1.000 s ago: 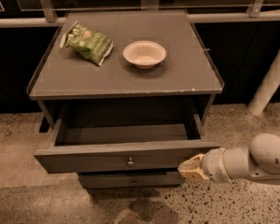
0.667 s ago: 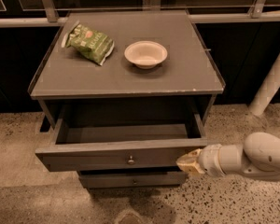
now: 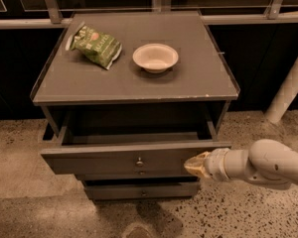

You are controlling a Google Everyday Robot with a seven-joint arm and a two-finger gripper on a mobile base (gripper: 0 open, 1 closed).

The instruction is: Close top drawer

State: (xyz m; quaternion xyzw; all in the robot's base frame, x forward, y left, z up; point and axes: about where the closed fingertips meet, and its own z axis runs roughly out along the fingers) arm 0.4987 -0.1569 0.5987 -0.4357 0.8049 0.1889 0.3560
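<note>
Top drawer (image 3: 94, 161) pulled out; claw (image 3: 194, 165) at its front's right end, shut; next: push straight inward

Dark grey wooden top drawer (image 3: 104, 160), uppermost in the dark grey desk (image 3: 193, 78), just under the flat slab. Stands pulled well out toward the camera, open. Shows a wide, flat front panel, level and upright, with one small round metal knob (image 3: 139, 161) at its centre. Reveals behind that panel a shadowed cavity with floor, back wall and both side walls in view. Juts forward past the desk's front edge on both sides. Meets the pale tool (image 3: 194, 165) at the right end of the front panel, touching or just beside its face; cannot tell which.
</note>
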